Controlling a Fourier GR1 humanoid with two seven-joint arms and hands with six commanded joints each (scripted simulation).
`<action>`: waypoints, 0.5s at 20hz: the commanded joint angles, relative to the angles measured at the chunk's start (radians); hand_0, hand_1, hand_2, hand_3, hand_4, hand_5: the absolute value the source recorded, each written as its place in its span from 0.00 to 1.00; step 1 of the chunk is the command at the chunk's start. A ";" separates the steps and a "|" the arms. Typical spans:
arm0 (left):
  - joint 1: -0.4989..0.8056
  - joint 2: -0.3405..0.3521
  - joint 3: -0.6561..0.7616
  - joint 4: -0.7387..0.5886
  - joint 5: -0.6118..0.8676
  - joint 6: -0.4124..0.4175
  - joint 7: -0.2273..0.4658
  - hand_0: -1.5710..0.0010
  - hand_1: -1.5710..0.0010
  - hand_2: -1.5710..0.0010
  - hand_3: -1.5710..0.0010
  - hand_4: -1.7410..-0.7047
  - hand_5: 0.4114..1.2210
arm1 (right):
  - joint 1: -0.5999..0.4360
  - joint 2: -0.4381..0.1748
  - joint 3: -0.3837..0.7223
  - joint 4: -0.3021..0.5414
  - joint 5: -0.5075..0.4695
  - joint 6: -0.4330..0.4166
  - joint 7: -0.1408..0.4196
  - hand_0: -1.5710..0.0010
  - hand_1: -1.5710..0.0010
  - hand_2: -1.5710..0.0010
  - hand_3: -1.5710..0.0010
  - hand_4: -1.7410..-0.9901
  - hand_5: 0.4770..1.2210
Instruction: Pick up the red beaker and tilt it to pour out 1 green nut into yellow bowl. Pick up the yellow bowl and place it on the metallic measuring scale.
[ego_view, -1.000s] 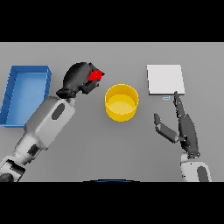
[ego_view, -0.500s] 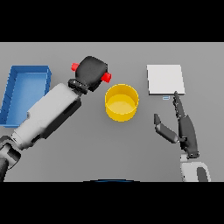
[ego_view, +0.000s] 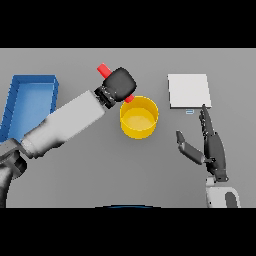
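Left hand was closed round the red beaker, held tilted above the table with its lower end at the bowl rim. Right hand rested open, fingers straight, just below the scale. Blue bin sat far left.

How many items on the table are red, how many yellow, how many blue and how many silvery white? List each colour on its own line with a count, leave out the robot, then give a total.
Red: 1, the red beaker held in the left hand
Yellow: 1, the yellow bowl
Blue: 1, the blue tray
Silvery white: 1, the measuring scale
Total: 4
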 joint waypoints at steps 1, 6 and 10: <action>-0.008 -0.003 -0.026 0.010 -0.019 -0.004 -0.001 0.00 0.00 0.00 0.03 0.01 1.00 | -0.011 0.004 0.001 0.004 0.006 -0.007 0.018 1.00 1.00 1.00 1.00 0.60 0.21; -0.075 -0.016 -0.127 0.038 -0.085 -0.034 -0.027 0.00 0.00 0.00 0.01 0.00 1.00 | 0.003 0.001 0.004 0.010 0.023 -0.013 0.010 1.00 1.00 1.00 1.00 0.62 0.18; -0.137 -0.031 -0.188 0.088 -0.119 -0.047 -0.062 0.00 0.00 0.00 0.00 0.00 1.00 | -0.005 -0.004 0.003 0.021 0.040 -0.024 0.020 1.00 1.00 1.00 1.00 0.64 0.15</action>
